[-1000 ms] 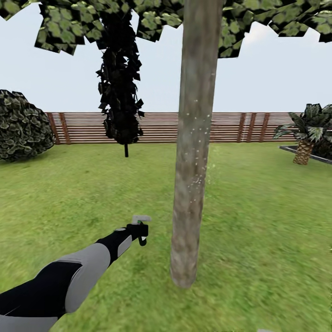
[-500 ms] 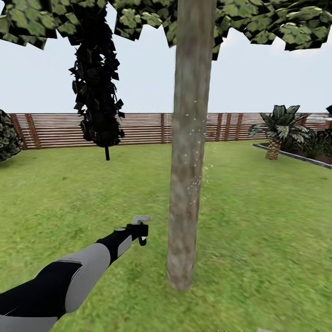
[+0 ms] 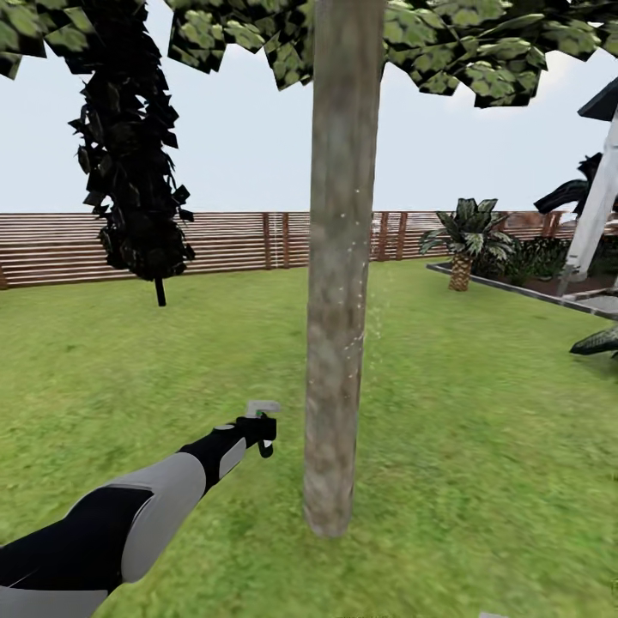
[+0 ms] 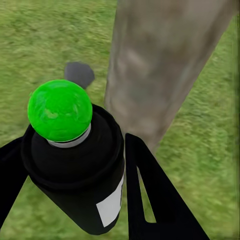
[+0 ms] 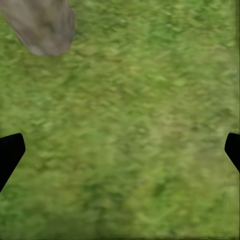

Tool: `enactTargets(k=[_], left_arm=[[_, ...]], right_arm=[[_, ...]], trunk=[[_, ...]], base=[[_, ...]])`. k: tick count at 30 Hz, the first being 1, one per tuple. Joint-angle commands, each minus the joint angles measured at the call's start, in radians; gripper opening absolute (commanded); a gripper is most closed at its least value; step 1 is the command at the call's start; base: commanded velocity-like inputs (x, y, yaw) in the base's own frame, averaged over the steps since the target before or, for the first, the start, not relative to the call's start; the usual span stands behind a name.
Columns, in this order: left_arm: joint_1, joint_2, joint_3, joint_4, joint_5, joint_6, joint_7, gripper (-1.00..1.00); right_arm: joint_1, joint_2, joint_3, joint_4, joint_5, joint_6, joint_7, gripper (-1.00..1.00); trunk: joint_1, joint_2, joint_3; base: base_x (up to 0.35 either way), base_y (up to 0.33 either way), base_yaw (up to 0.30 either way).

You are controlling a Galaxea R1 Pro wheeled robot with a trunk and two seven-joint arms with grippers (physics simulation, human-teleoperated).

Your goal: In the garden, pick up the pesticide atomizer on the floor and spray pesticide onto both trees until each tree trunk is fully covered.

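One atomizer (image 4: 75,170) inside left pincer (image 4: 70,190)

Green-capped black atomizer (image 4: 75,165) beside speckled upright trunk (image 3: 336,300).

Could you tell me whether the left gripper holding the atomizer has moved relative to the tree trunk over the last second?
Yes, slightly. In the head view the tree trunk now stands closer to the left gripper and pesticide atomizer, though the camera itself panned.

Green-capped pesticide atomizer (image 4: 75,170) between end effector (image 4: 75,200) fingers, near tree trunk (image 4: 160,65).
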Motion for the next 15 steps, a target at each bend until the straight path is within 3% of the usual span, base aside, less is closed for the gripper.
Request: enactTargets(k=[1, 7, 15], left_arm=[[0.0, 0.0, 0.0, 0.0, 0.0, 0.0, 0.0, -1.0], [0.0, 0.0, 0.001, 0.0, 0.0, 0.0, 0.0, -1.0], [0.0, 0.0, 0.0, 0.0, 0.0, -0.001, 0.0, -1.0]], right_arm=[[0.0, 0.0, 0.0, 0.0, 0.0, 0.0, 0.0, 1.0], [0.0, 0.0, 0.0, 0.0, 0.0, 0.001, 0.0, 1.0], [0.0, 0.0, 0.001, 0.0, 0.0, 0.003, 0.0, 1.0]], trunk=[[0.0, 0.0, 0.0], [0.0, 0.0, 0.0], [0.0, 0.0, -0.01]], base=[[-0.013, 0.287, -0.295], [0.016, 0.226, -0.296], [0.11, 0.128, -0.198]])
